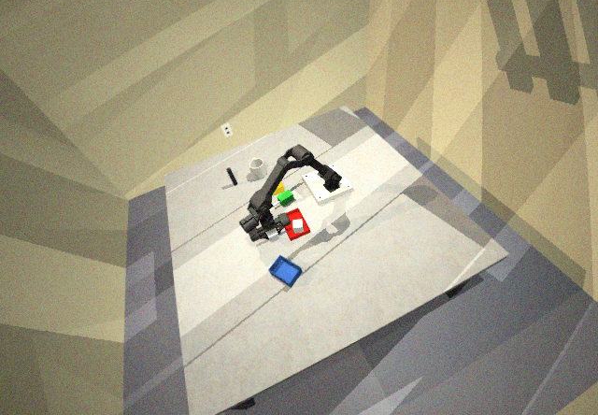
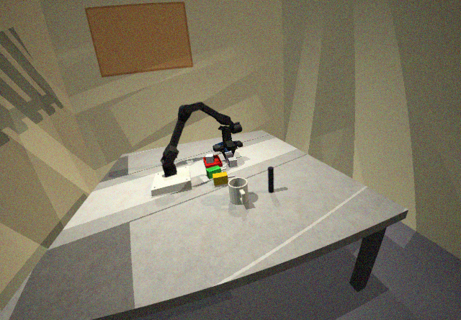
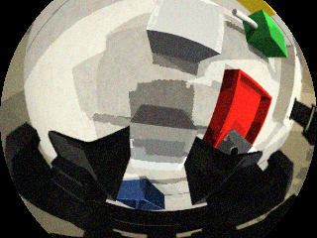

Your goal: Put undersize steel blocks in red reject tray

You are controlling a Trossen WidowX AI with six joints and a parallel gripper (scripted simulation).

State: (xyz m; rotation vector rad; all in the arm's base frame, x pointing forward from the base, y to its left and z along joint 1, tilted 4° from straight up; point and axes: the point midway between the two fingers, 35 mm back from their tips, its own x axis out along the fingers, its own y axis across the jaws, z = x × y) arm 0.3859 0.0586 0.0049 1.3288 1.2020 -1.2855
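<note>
So the gripper [image 1: 268, 231] [image 2: 228, 155] [image 3: 158, 130] has a steel block [image 3: 160, 136] pinched between its fingers, red reject tray [image 1: 304, 233] [image 2: 220, 165] [image 3: 255, 91] just beside it, and if it swings over too low, that block could clip the tray's rim and slip.

The robot arm [image 1: 275, 178] [image 2: 176, 132] is wearing a matte black finish over its slim, tube-like links, rounded elbow housings and stubby, drum-shaped wrist parts. Beyond the wrist, its gripper [image 1: 270, 231] [image 2: 230, 156] [image 3: 158, 130] is showing the same black, with two broad, angular fingers that are narrowing toward their tips. Below the arm's lowest joint, a white, flat, squarish base plate [image 1: 314, 195] [image 2: 158, 189] is carrying small dark screw spots near its corners.
</note>
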